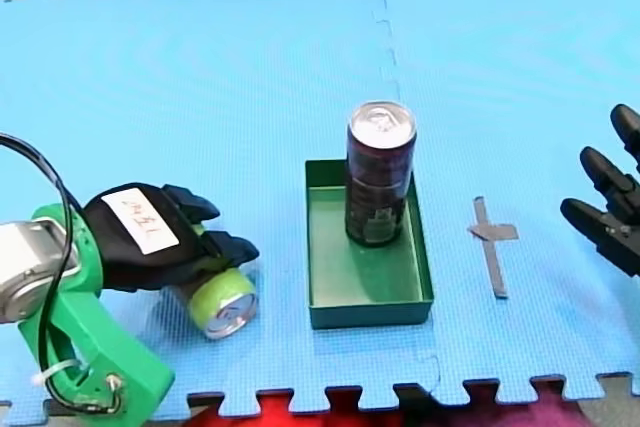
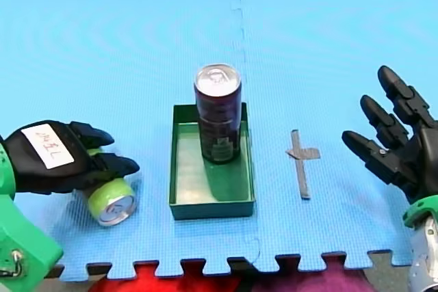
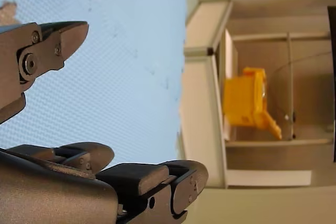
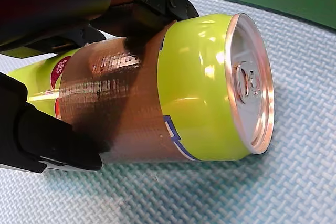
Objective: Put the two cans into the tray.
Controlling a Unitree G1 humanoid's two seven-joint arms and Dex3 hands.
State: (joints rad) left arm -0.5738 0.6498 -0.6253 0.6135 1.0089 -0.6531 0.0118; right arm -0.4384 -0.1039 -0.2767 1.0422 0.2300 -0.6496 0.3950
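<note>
A lime-green can [image 1: 226, 308] lies on its side on the blue mat, left of the green tray [image 1: 371, 313]. My left hand [image 1: 205, 245] lies over it with the fingers curled around its body. The second wrist view shows that can [image 4: 199, 93] held between a finger on one side and the thumb on the other, with its silver top facing away from the hand. A dark can [image 1: 380, 183] stands upright in the far half of the tray. My right hand [image 2: 389, 143] hovers to the right of the tray and holds nothing.
A grey tape cross [image 2: 301, 163] is stuck to the mat between the tray and my right hand. The mat's toothed front edge [image 2: 205, 264] runs close below the tray. In the first wrist view, a white shelf with a yellow object [image 3: 249, 100] stands beyond the mat.
</note>
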